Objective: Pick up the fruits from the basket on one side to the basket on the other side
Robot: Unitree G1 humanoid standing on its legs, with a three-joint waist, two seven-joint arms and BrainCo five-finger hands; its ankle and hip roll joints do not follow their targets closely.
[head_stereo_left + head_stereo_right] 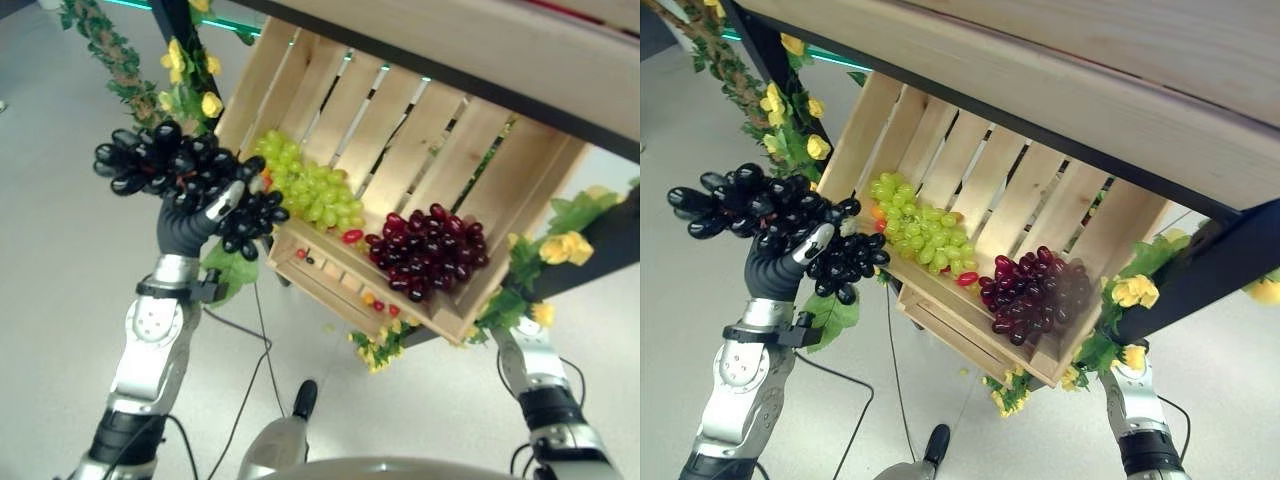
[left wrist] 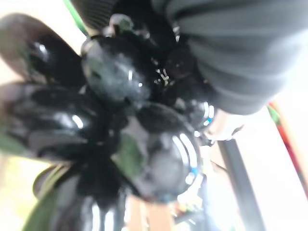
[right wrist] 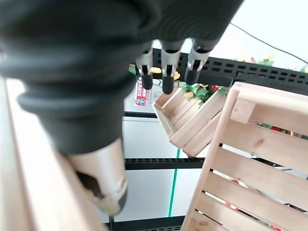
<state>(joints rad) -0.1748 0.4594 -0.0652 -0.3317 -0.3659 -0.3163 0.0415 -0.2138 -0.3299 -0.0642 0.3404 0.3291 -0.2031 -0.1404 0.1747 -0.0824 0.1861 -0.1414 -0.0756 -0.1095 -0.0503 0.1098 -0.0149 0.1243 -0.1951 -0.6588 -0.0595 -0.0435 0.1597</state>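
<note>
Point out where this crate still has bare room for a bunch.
Bare slats show in the wooden crate behind and between the green grapes and the dark red grapes, widest toward its upper wall. The lower lip is crowded with small fruit. The left hand holds the black grapes outside the crate.

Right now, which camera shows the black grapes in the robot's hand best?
The left eye view: the whole bunch of black grapes hangs clear in the left hand. The right eye view shows it nearly as well; the left wrist view gives only a blurred close-up.
</note>
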